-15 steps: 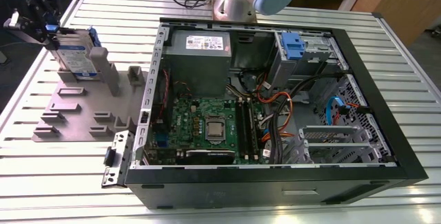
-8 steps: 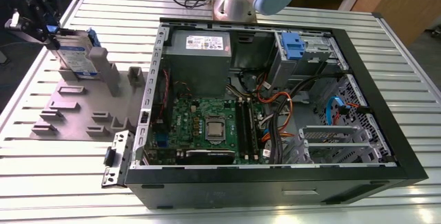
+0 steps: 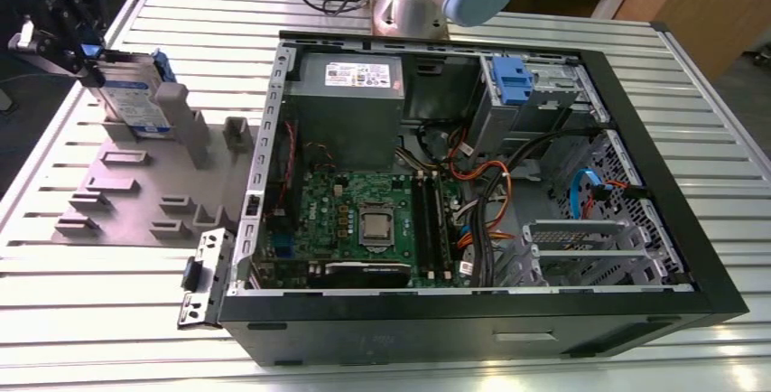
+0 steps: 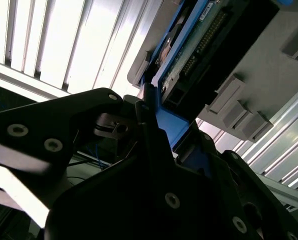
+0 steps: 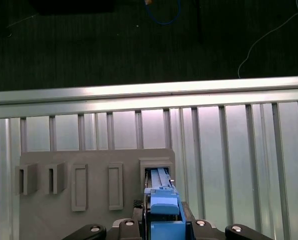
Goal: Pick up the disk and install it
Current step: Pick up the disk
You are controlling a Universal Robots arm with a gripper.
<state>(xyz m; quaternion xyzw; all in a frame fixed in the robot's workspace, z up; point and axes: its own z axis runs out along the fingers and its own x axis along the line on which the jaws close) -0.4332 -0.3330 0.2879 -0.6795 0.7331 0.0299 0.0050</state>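
Observation:
The disk (image 3: 130, 94) stands on edge in a slot at the back of the grey fixture plate (image 3: 133, 202), at the exterior view's left, its white-and-blue label facing the camera. My gripper (image 3: 87, 51) is at the disk's upper far edge. In the first wrist view the disk's blue carrier (image 5: 164, 212) sits between my black fingers, with the disk's lower part still in the slot (image 5: 156, 167). The second wrist view shows a black finger (image 4: 148, 107) against the carrier's blue edge (image 4: 171, 127), and the disk's circuit side (image 4: 199, 40) beyond it. The jaws look shut on the carrier.
The open computer case (image 3: 710, 256) lies right of the fixture, with the motherboard (image 3: 361, 220), a grey power supply (image 3: 349, 85) and a drive bay with a blue latch (image 3: 512, 80). Everything rests on a slatted metal table (image 3: 108, 293). The table's edge rail (image 5: 149, 97) runs beyond the fixture.

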